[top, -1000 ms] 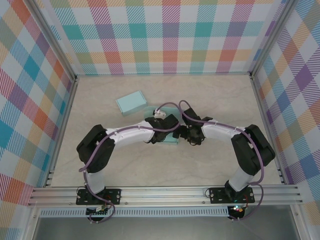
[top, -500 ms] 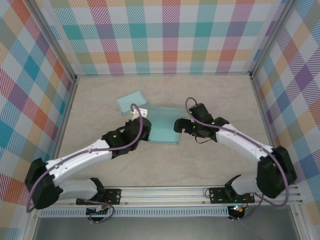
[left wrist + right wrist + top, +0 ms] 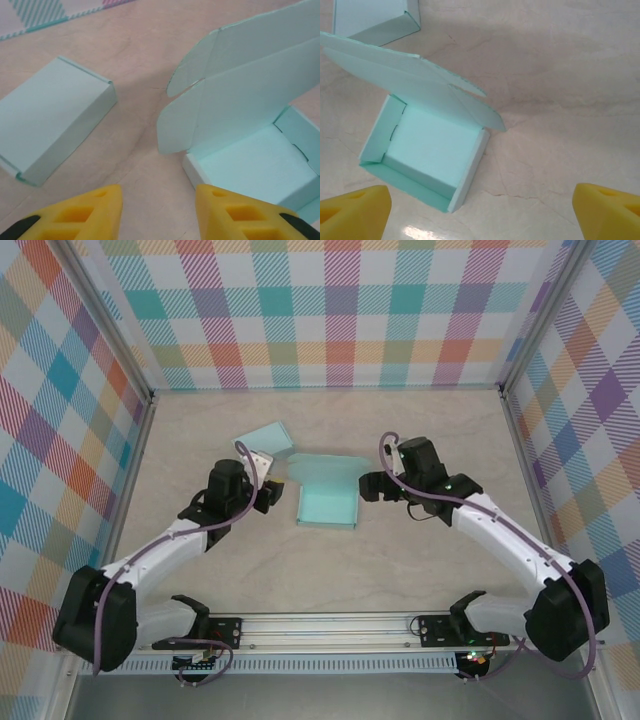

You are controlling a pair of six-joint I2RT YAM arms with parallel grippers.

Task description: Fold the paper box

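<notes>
Presently the work stands between steps: the tray of the paper box (image 3: 327,505) is formed, and the closing of its lid (image 3: 325,468) is, by my judgement, the step in hand.

Position. The paper box sits near the middle of the counter (image 3: 430,570), between the two arms, with its open tray toward the arm bases and its lid hinged along the far edge.

Hands. The left hand (image 3: 156,189) hovers just left of the box, its yellow fingers (image 3: 85,215) apart with nothing between them. The right hand (image 3: 480,190) hovers to the right of the box, its fingers spread wide and likewise empty. Neither touches the paper.

Appearance. The box is pale mint card with a lighter inside. Its four low walls stand upright around a flat floor. The lid leans half raised over the back of the tray, with a crease running across it and a rounded side flap (image 3: 180,122) hanging at each end.

Next move, as judged. The side flaps need to be turned inward so they slip inside the tray walls. The lid then has to be pressed down and its front strip tucked in. Thin card is likely to spring back or buckle, so one hand should steady the tray.

Reference. A finished box (image 3: 261,445) of the same colour lies closed on the counter, behind and to the left.
</notes>
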